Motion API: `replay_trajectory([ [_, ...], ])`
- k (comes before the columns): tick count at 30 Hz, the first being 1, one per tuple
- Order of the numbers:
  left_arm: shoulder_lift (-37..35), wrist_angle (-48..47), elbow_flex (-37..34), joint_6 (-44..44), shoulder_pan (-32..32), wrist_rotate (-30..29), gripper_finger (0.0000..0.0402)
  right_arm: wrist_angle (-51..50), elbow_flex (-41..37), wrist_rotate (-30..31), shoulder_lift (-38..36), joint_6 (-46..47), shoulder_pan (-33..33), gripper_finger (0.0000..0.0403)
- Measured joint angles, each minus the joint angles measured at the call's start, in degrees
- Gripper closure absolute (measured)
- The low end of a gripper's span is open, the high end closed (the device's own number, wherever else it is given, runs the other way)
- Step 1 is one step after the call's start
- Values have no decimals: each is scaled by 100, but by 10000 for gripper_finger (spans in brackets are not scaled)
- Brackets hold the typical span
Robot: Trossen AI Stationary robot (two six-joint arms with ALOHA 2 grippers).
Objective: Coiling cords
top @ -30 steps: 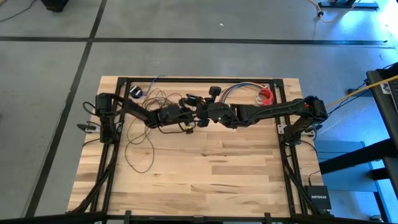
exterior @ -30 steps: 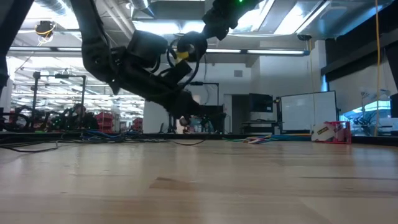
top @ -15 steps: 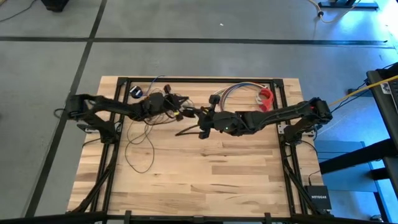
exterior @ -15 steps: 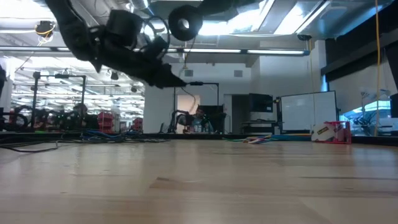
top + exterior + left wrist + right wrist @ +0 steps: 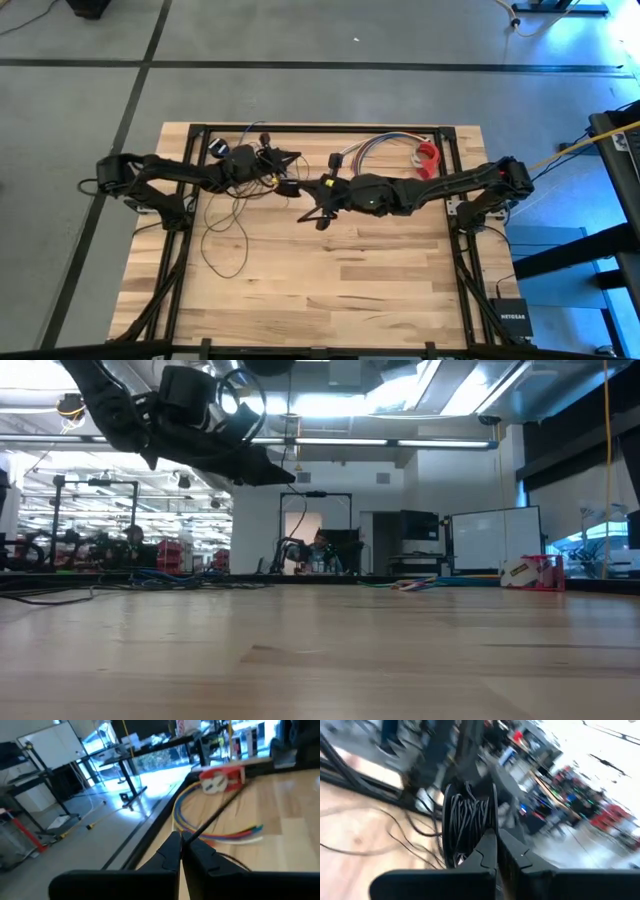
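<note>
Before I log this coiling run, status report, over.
Left gripper shut on the cord. Right gripper shut on the rim of the cord's spool. Loose loops still on the table. Coloured wires nearby.

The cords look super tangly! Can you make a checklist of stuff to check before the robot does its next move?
1. Left gripper jaws shut on the cords: ok; a strand runs out taut from between them.
2. Right gripper jaws shut: ok. Holding a strand: cannot tell.
3. Cords neatly coiled: not ok; loose loops sprawl across the table on the left.
4. Both grippers raised off the table: ok.
5. Multicoloured wires and red tape holder apart from the cords: ok.
</note>
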Motion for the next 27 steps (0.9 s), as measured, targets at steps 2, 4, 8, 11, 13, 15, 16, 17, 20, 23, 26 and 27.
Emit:
replay_trajectory([
  [2,-111,-178,-9,58,31,-70,399,-217,0,396,0,-53,7,401],
  [4,-348,-374,-26,65,35,-107,397,-553,0,860,-21,-147,7,402],
  [8,-965,-1271,-34,151,9,-113,400,-1126,0,1626,-33,-195,-5,402],
  [11,-1496,-1931,-36,118,-41,-100,397,-1433,0,1979,-34,-315,-77,402],
  [13,-1838,-2307,-34,56,-96,-102,397,-1543,0,1990,-14,-317,-150,402],
  [15,-2137,-2535,-34,-36,-164,-101,399,-1652,0,1785,15,-302,-275,402],
  [16,-2280,-2566,-34,-81,-182,-95,399,-1598,0,1640,77,-282,-362,402],
  [17,-2410,-2587,-34,-151,-217,-46,400,-1525,0,1541,122,-253,-444,402],
  [20,-2696,-2599,-34,-388,-322,131,397,-1492,-4,1530,302,-193,-657,402],
  [23,-2854,-2536,-34,-567,-471,311,397,-1448,-4,1521,459,-148,-856,402],
  [26,-2858,-2431,-35,-581,-621,333,399,-1283,-4,1521,632,-92,-1003,402],
  [27,-2831,-2375,-41,-585,-661,331,399,-1257,-4,1480,670,-45,-1037,402],
])
